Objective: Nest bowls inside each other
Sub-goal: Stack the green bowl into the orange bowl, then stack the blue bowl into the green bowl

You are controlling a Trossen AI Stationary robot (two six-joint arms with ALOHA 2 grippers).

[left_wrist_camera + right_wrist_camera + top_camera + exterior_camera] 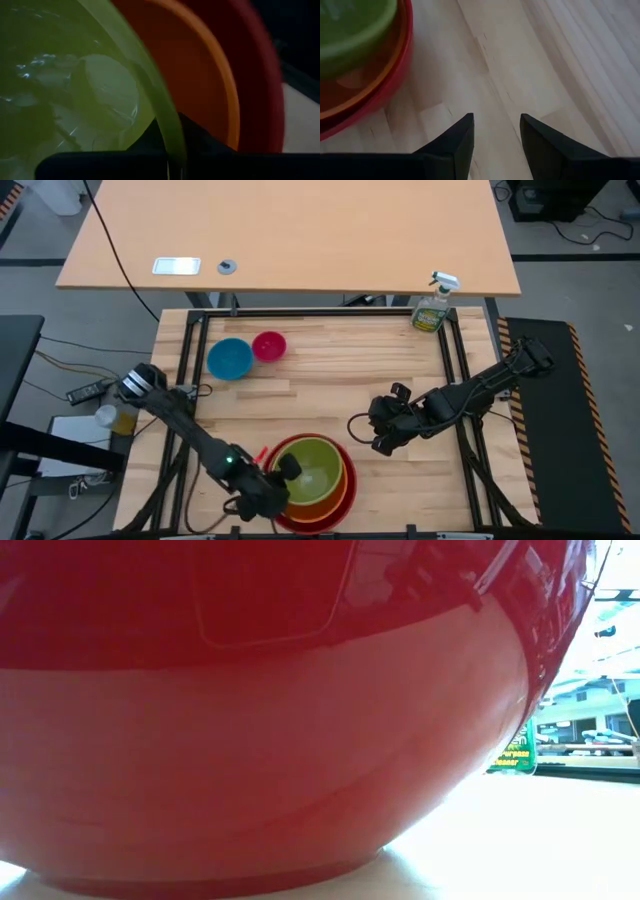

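Near the table's front edge stands a big red bowl (pixel 345 498) (pixel 250 740), with an orange bowl (pixel 338 490) inside it and a lime green bowl (pixel 318 465) inside the orange one. My left gripper (pixel 286 472) is shut on the green bowl at the stack's left side. A blue bowl (pixel 229 358) and a smaller pink bowl (pixel 269 345) sit side by side at the far left. My right gripper (pixel 380 438) hangs open over bare wood to the right of the stack, holding nothing (pixel 496 135). My left gripper pinches the green bowl's rim (pixel 170 140) on its left side, one finger inside the bowl and one outside, between the green and orange walls. The fingers come slanting down from the table's left. The bowl sits within the orange bowl; whether its bottom rests there I cannot tell.
A green spray bottle (pixel 433 305) (pixel 515 755) stands at the table's far right corner. Black frame rails (pixel 452 350) border the wooden top. Bare wood lies between the stack and the two small bowls, and under my right gripper.
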